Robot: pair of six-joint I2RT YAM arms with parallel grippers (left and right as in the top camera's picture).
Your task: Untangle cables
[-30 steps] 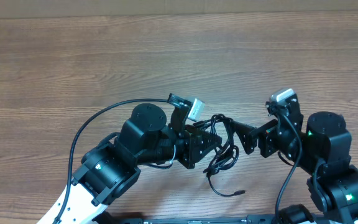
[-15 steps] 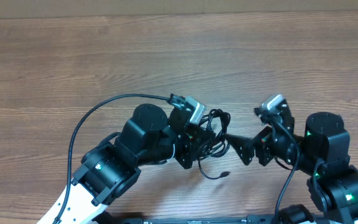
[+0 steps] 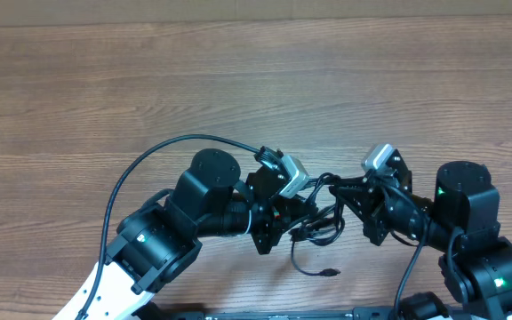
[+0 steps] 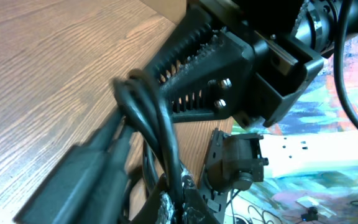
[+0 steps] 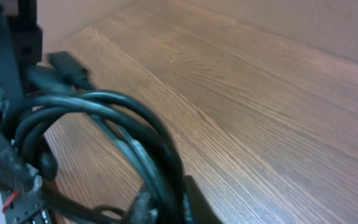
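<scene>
Robotics lab bench, not a home or a shop. Two jointed machines, left arm and right arm, have black joints on white housings and sit at the near edge of a wood-grain table. A green status light glows on the right arm. A small silver camera module rides the left wrist, with a thick black wire looping to it. A plain beige panel backs the table. Off the table edge lies a white strip, possibly a power strip, on a bright multicoloured sheet.

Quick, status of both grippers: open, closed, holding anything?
Left gripper: closed, holding the cables.
Right gripper: closed on the same cables.
</scene>
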